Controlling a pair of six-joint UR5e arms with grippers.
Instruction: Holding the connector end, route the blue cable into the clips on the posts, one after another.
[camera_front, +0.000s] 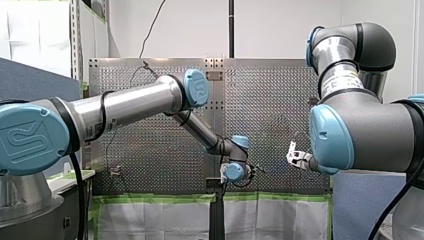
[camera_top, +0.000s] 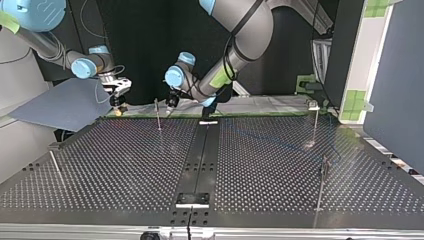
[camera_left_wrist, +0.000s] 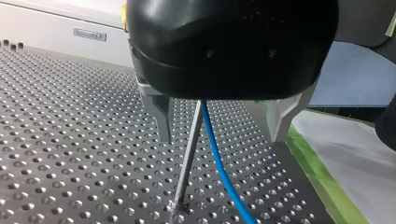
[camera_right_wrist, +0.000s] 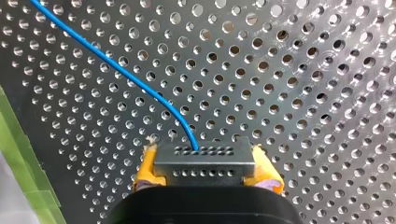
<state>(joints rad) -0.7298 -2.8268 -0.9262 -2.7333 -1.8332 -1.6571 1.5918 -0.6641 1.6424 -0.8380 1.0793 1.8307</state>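
The table (camera_top: 125, 160) is grey metal, full of little holes, with green tape (camera_right_wrist: 21, 158) along one edge. Thin posts (camera_top: 158, 115) stand far apart, with lots of bare room between them. My right gripper (camera_right_wrist: 205, 170) pinches the grey connector (camera_right_wrist: 204, 158) tight in its yellow pads, and the blue cable (camera_right_wrist: 116, 70) runs away from it over the table. My left gripper (camera_left_wrist: 219, 137) is wide open. One post (camera_left_wrist: 187, 158) and the cable sit between its fingers, and it has hold of nothing.

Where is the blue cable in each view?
Front view: I cannot make it out.
Top view: the blue cable, a faint line at the right of the perforated table.
Left wrist view: blue cable between the open fingers of my left end effector, beside a post.
Right wrist view: blue cable leaving the connector that my right end effector grips.
Shared landmark: the perforated table.
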